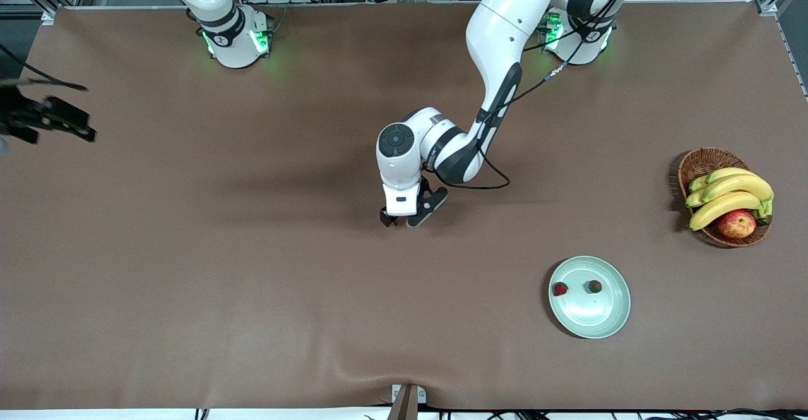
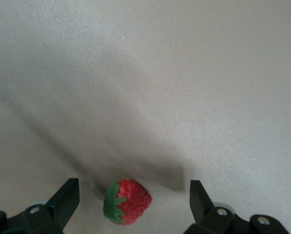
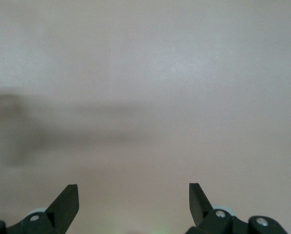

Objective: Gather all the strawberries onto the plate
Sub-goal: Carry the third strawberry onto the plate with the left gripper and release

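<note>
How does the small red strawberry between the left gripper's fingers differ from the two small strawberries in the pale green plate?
The small red strawberry lies on the brown table between the open left gripper, not yet gripped; the two small strawberries already lie apart in the pale green plate, nearer the front camera. All three are untouched.

Glossy plate [image 1: 600, 319]; wicker basket [image 1: 701, 162]; matt brown cloth on table [image 1: 252, 281]; plasticky strawberry [image 2: 127, 201].

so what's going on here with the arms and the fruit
The left gripper hangs open around the last loose strawberry on the bare table mid-way along. Two strawberries already lie in the plate, nearer the front camera than the fruit basket. The right gripper is moving, open, high over its end of the table.
</note>
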You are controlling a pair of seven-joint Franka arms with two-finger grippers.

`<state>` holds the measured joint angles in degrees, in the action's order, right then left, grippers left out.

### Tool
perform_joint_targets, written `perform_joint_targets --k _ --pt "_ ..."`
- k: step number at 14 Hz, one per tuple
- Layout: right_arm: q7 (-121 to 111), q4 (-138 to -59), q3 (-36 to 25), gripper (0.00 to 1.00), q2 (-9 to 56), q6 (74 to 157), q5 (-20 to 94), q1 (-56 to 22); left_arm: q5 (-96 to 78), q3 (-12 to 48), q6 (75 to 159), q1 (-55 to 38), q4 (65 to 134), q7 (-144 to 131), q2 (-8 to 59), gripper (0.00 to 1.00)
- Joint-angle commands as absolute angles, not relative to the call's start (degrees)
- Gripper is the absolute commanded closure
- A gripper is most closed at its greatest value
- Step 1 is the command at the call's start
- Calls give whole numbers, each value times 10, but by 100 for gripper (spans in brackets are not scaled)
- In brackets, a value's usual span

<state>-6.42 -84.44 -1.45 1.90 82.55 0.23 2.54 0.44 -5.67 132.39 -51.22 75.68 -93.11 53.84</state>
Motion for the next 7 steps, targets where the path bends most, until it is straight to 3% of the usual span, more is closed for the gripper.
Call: perform_joint_targets --k 1,2,7 --pt "-88 -863 -29 0 -3 806 -4 28 15 -54 1319 -512 754 -924 537 0" --pt "-88 -865 -33 0 -5 805 -4 28 14 -52 1319 -512 754 -924 537 10" --pt "-83 -866 -35 0 -9 800 -10 26 6 -51 1318 -511 754 -925 536 91"
